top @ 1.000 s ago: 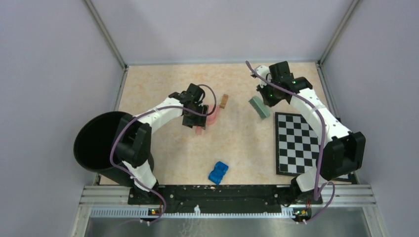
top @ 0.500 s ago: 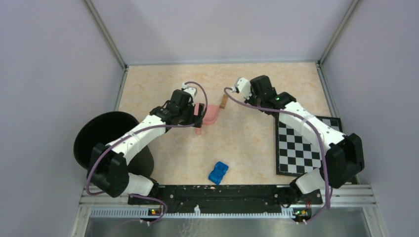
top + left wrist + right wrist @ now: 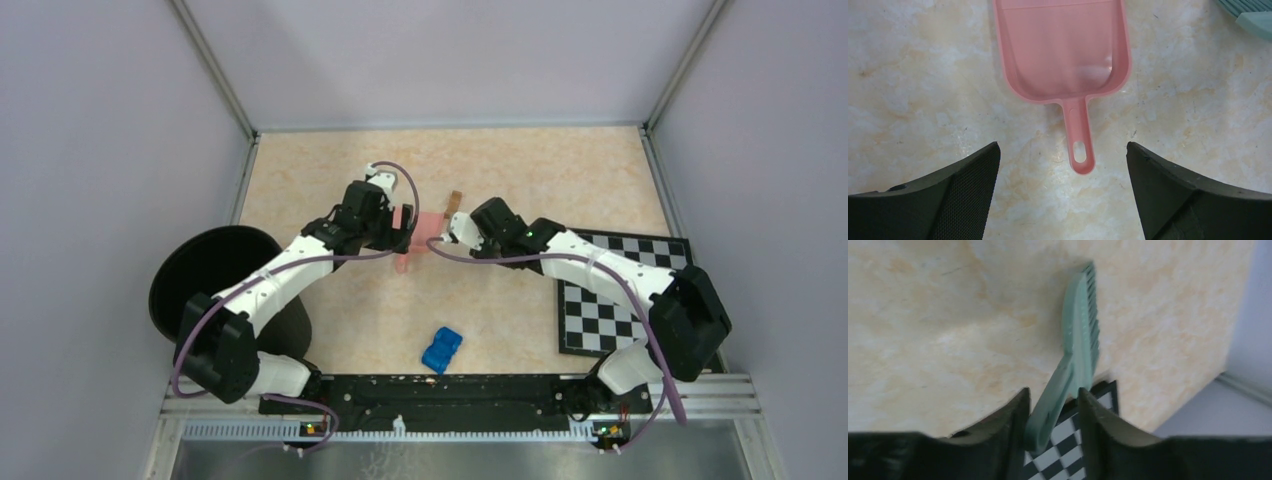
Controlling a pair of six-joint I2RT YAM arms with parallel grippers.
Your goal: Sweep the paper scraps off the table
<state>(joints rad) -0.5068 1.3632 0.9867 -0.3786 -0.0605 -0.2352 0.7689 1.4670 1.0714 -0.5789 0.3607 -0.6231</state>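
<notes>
Pink dustpan (image 3: 1063, 55) is lying empty on the counter (image 3: 520, 170), handle pointing to six o'clock between the left fingers (image 3: 943, 200), spread wide and gripping nothing. The right fingers (image 3: 998, 440) are opening around the green brush's handle. No paper scraps are showing clearly, though a brown bit (image 3: 455, 203) at the pan's one o'clock may be one. Dropping squarely onto the handle, keeping the pan's lip flat, looks soundest. Lilac walls (image 3: 430, 60) are enclosing the beige counter, a chequered board (image 3: 600, 300) lying at three o'clock, a black bin (image 3: 185, 270) at nine.
</notes>
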